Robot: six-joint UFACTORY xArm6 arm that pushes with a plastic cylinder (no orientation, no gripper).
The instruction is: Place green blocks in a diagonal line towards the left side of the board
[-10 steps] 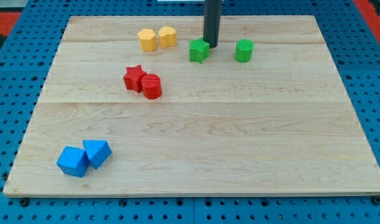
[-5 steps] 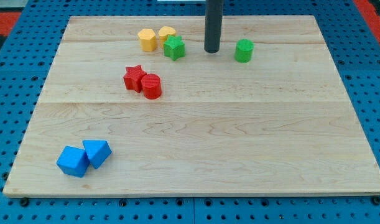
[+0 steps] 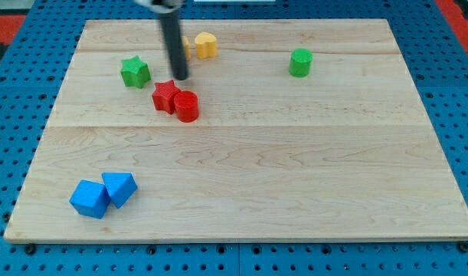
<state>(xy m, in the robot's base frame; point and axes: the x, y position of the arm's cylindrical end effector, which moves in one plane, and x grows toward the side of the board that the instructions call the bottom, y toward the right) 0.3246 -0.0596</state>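
A green star block [image 3: 135,72] lies at the upper left of the wooden board [image 3: 295,176]. A green cylinder block [image 3: 299,62] stands at the upper right. My tip [image 3: 179,77] is to the right of the green star, apart from it, and just above the red star block [image 3: 165,96]. The rod rises in front of one yellow block [image 3: 184,46] and partly hides it.
A red cylinder block [image 3: 187,106] touches the red star on its right. A second yellow block [image 3: 207,45] sits near the top edge. Two blue blocks [image 3: 89,199] [image 3: 119,188] lie together at the lower left corner.
The green star has slid left, from beside the yellow blocks to the upper left. My tip has moved left with it, as far as the left yellow block. The other blocks have not moved.
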